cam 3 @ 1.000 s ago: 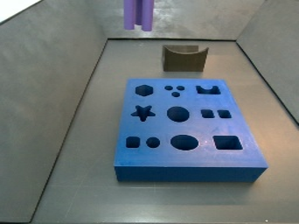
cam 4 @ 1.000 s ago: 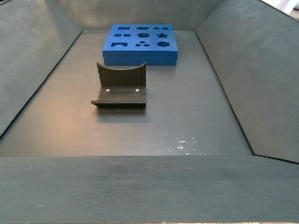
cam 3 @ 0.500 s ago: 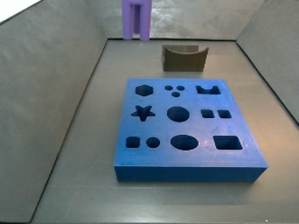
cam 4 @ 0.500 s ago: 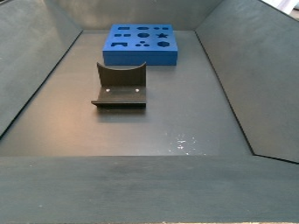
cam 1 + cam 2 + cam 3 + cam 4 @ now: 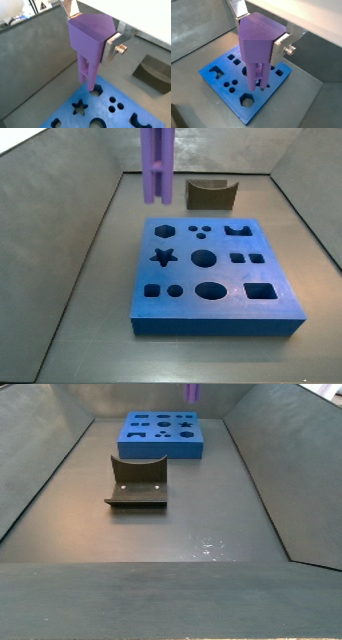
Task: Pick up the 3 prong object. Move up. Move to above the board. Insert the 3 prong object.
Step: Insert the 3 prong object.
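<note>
My gripper (image 5: 91, 30) is shut on the blocky head of the purple 3 prong object (image 5: 87, 47), one silver finger on each side. Both wrist views show this, and the gripper (image 5: 261, 32) holds the piece (image 5: 256, 52) upright with its legs down. The legs hang in the air above the blue board (image 5: 264, 97), over its end with the hexagon hole, and do not touch it. In both side views only the piece shows (image 5: 156, 168), (image 5: 195, 392), coming down from the top edge. The gripper is out of both side frames. The board lies flat on the floor (image 5: 181, 273), (image 5: 160, 447), (image 5: 100, 107).
The fixture (image 5: 138, 482), olive-brown with a notched top (image 5: 211, 194), stands on the floor beyond the board's end, and shows in a wrist view (image 5: 157, 72). Sloping grey walls (image 5: 60, 238) close in the floor on all sides.
The purple piece has come down: in a side view it reaches lower into the frame, toward the board's far end. Board and fixture have not moved.
</note>
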Robot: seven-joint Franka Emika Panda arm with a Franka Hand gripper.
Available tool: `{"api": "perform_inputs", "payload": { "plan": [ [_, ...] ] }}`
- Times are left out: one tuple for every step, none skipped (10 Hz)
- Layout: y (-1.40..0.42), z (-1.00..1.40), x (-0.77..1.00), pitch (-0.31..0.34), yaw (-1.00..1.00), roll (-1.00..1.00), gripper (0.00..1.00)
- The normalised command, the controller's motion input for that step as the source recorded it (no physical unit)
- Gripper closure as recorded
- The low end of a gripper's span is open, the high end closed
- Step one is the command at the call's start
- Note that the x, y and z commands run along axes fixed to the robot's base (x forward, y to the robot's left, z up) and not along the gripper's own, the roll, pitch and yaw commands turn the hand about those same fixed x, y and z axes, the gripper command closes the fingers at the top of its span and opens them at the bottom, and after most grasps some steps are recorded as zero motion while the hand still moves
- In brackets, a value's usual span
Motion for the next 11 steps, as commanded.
{"api": "perform_inputs", "payload": {
  "plan": [
    [0.0,-0.25,0.4,-0.076,-0.23,0.06,1.0],
    [0.0,-0.17,0.59,-0.021,-0.31,0.0,1.0],
    [0.0,-0.16,0.56,-0.127,-0.33,-0.01,1.0],
    [0.0,-0.16,0.57,-0.187,-0.34,-0.11,1.0],
    [0.0,-0.34,0.64,-0.186,-0.31,-0.02,1.0],
    [0.0,-0.34,0.73,-0.16,-0.24,0.0,1.0],
    [0.0,-0.31,0.79,-0.151,-0.21,0.0,1.0],
    [0.0,-0.23,0.81,-0.141,-0.23,-0.02,1.0],
    [0.0,-0.15,0.83,-0.109,-0.23,-0.05,1.0],
    [0.0,-0.14,0.73,-0.071,-0.22,0.0,1.0],
    [0.0,-0.09,0.63,0.0,-0.18,0.21,1.0]
  ]
}}
